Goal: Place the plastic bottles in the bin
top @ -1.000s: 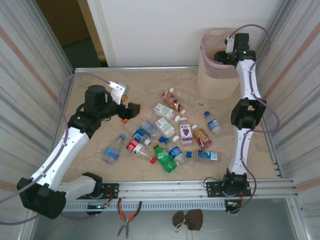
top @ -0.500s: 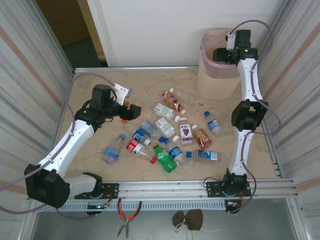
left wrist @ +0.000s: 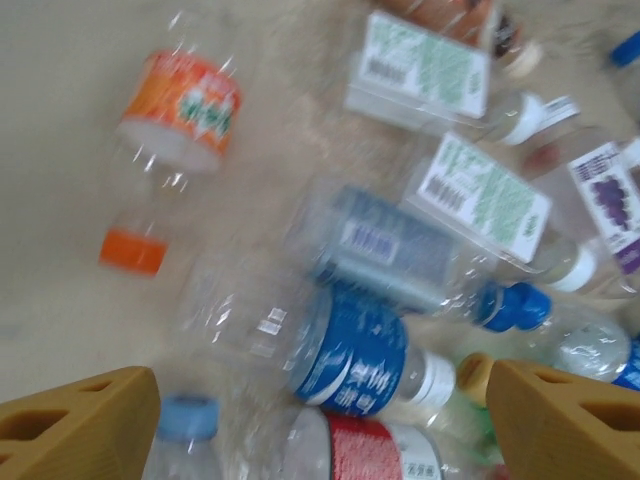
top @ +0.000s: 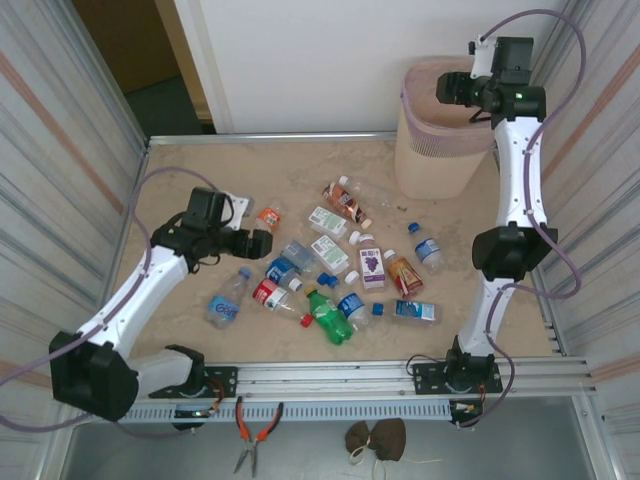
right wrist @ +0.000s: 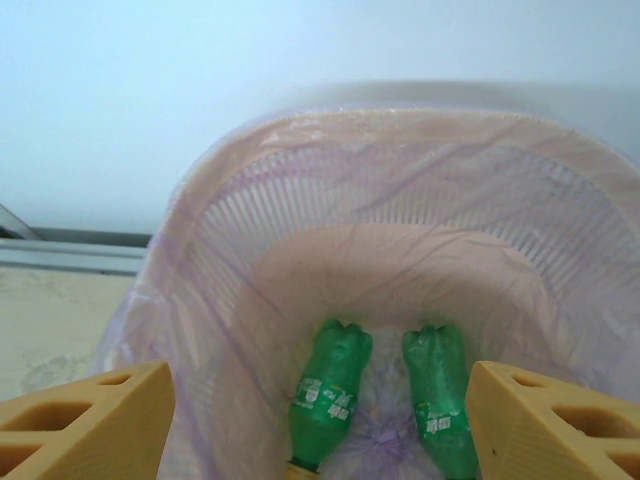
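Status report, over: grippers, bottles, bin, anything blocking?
Left gripper open, empty, beside the loose bottles. Right gripper open above the bin; two green bottles inside. No obstacle seen.

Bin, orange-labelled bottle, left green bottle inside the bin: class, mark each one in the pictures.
bin [top: 432, 165], top external view, on its beige front wall.
orange-labelled bottle [left wrist: 180, 105], left wrist view, on its label.
left green bottle [right wrist: 326, 398], right wrist view, on its label.

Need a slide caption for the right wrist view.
Right claw open above the bin, two green bottles lying side by side at its bottom.
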